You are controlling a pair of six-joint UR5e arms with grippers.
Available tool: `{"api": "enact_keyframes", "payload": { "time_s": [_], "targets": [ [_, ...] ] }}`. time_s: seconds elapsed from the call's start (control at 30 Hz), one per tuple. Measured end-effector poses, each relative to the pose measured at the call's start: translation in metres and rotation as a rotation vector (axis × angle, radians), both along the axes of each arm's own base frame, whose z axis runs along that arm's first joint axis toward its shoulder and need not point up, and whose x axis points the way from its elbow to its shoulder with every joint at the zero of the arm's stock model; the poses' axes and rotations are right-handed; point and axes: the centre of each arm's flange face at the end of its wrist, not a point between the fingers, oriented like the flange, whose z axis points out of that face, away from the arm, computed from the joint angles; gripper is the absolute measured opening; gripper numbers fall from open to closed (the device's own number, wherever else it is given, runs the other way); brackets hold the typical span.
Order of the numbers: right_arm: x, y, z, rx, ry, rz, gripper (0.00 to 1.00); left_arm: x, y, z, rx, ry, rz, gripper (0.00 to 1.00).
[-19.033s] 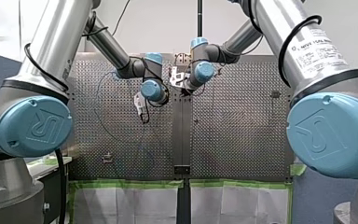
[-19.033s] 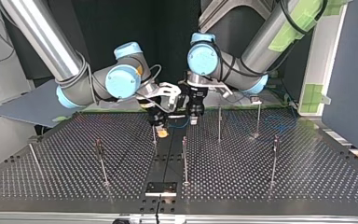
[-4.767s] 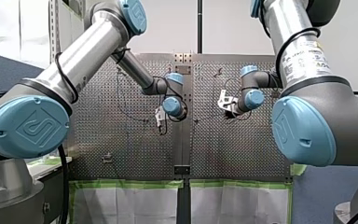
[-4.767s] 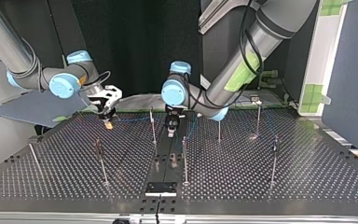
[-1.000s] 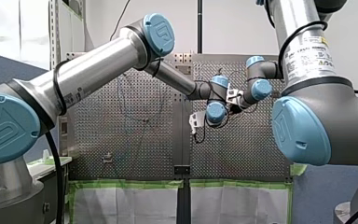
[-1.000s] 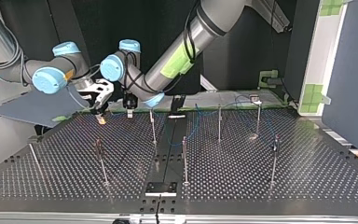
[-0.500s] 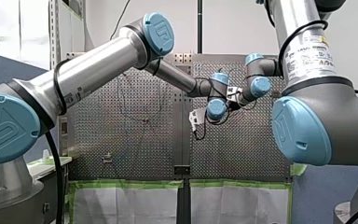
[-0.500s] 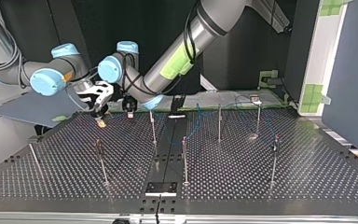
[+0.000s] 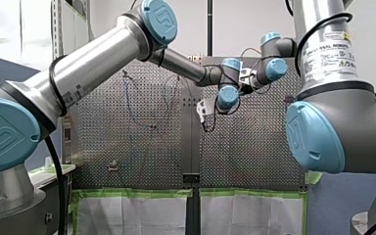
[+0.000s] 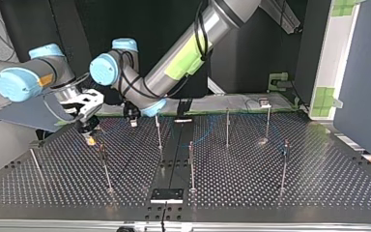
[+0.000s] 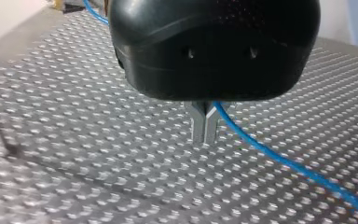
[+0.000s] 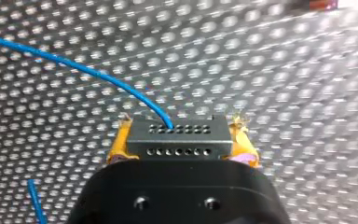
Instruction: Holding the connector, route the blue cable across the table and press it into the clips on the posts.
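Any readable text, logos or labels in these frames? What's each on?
"UR" emblem, stylised: on the round blue joint caps.
"UNIVERSAL ROBOTS", barely legible: top line of the white sticker on my right arm's silver tube; its smaller lines are unreadable.
Top and wrist views: none.

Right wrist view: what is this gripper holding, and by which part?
The connector, clamped by its two short sides between the yellow fingers of my right gripper. The cable leaves its front face.

In the upper left, my right gripper (image 10: 89,135) and my left gripper (image 10: 133,120) hang above the perforated table (image 10: 319,183) among upright posts (image 10: 192,166).
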Motion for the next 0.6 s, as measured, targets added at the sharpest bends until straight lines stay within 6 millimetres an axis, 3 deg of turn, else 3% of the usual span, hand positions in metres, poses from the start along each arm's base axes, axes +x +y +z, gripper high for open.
{"api": "enact_keyframes", "payload": {
  "time_s": [0.17, 0.6],
  "targets": [
    [-0.004, 0.003, 0.019, -0.016, -0.010, -0.005, 0.00, -0.007, 0.001, 0.030, -0.025, -0.027, 0.000, 0.00],
    [-0.014, 0.008, 0.049, -0.040, -0.030, 0.004, 0.00, -0.016, 0.001, 0.059, -0.046, -0.054, -0.008, 0.00]
  ]
}}
